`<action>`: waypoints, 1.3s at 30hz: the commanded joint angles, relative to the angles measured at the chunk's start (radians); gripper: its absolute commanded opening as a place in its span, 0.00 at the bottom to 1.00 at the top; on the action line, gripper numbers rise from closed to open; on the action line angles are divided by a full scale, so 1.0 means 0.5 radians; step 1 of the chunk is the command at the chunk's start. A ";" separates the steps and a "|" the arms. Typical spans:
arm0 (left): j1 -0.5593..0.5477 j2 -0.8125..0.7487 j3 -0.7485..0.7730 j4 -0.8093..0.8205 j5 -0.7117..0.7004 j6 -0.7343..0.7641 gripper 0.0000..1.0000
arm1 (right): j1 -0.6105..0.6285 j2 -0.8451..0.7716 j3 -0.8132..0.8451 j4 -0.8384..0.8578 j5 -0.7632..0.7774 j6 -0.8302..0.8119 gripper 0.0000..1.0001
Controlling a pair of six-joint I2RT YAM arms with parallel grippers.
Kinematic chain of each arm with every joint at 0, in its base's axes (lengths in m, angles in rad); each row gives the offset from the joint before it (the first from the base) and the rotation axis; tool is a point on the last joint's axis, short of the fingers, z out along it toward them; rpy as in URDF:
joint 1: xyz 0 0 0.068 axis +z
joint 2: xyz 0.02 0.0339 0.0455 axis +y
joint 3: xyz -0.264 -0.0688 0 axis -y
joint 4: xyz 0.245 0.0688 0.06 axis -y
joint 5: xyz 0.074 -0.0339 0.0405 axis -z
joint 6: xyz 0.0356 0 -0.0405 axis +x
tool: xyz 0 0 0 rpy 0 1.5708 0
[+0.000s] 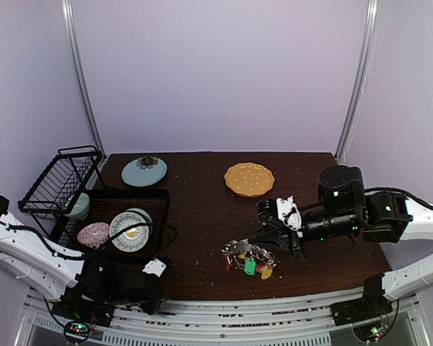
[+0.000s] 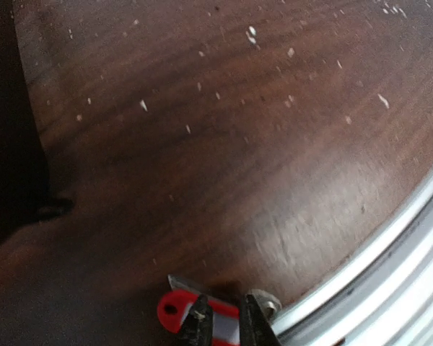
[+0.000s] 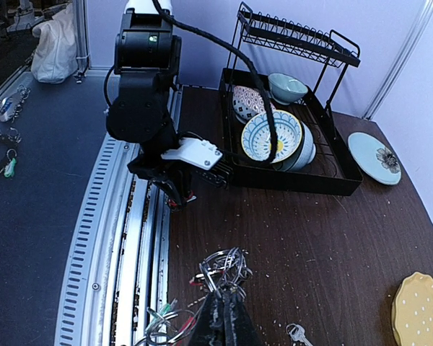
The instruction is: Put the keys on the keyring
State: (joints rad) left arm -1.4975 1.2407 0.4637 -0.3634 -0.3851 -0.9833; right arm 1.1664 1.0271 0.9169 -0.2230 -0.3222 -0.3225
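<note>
Your step in hand looks like the pickup of the red-tagged key (image 2: 175,310), which lies at the front edge of the tabletop (image 2: 238,144), hard by the metal rail (image 2: 390,274) and well apart from the yellow plate (image 1: 249,179), off to its near left. The left end effector (image 2: 224,321) sits low over it. Its fingers (image 2: 198,326) stand only narrowly apart with the tag's label between them, but you cannot tell from here whether they have bitten. Before lifting, make sure both pads bear on the flat of the tag and not just its rim, because a thin tag this close to the edge could skid into the rail. Then raise it straight up and watch that the silver blade comes with it. The keyring (image 1: 247,256) lies in a bunch on the near side of the yellow plate. The right end effector (image 3: 224,313) is fully closed, its tips at the ring's loops, and whether it pinches a wire is not clear. You will probably want that ring held steady with its opening presented before you bring the key across. A loose silver key (image 3: 296,333) lies closer to the yellow plate than the keyring does.
</note>
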 commanded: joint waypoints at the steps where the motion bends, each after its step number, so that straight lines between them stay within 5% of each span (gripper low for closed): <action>1: 0.284 0.190 0.111 0.240 0.053 0.314 0.15 | 0.002 -0.019 0.048 0.009 -0.022 -0.019 0.00; 15: 0.531 0.320 0.412 0.447 0.107 0.971 0.23 | 0.001 -0.077 0.022 0.041 -0.026 0.003 0.00; 22: 0.528 -0.136 0.150 0.330 0.385 0.350 0.33 | 0.001 -0.073 0.011 0.047 -0.037 0.022 0.00; 25: 0.525 -0.259 0.078 0.221 0.480 0.330 0.36 | -0.001 -0.057 0.013 0.037 -0.039 0.010 0.00; 32: 0.525 -0.171 -0.066 0.166 0.521 0.341 0.47 | 0.002 -0.036 0.017 0.007 -0.018 0.006 0.00; 39: 0.525 0.070 -0.003 0.152 0.449 0.362 0.38 | 0.002 -0.018 0.031 0.003 -0.038 0.008 0.00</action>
State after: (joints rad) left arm -1.2362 1.2354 0.4503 -0.2790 -0.1493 -0.7921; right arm 1.1664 1.0168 0.9173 -0.2379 -0.3264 -0.3229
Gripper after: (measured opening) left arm 0.392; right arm 0.005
